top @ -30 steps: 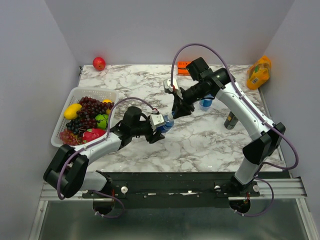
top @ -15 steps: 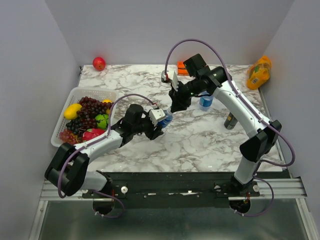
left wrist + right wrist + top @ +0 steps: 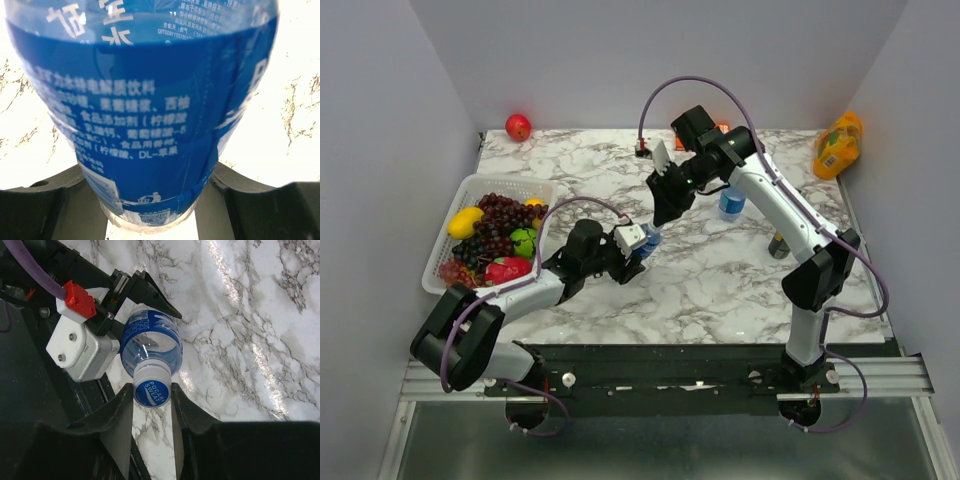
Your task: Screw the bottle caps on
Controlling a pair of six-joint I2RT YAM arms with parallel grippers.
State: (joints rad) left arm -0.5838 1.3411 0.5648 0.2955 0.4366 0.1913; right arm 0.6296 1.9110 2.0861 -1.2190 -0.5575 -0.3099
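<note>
Ctr frame: I clamp bottle (image 3: 150,342) w/ L end effector (image 3: 638,245), steadying it so R end effector (image 3: 663,212), pinching cap (image 3: 152,390), can twist.

The bench (image 3: 720,280) was viewed whole from high above its near edge, angled down and forward. The left wrist view was held close against a bottle (image 3: 145,125). The same bottle was seen from above its cap (image 3: 151,392) in the right wrist view.
</note>
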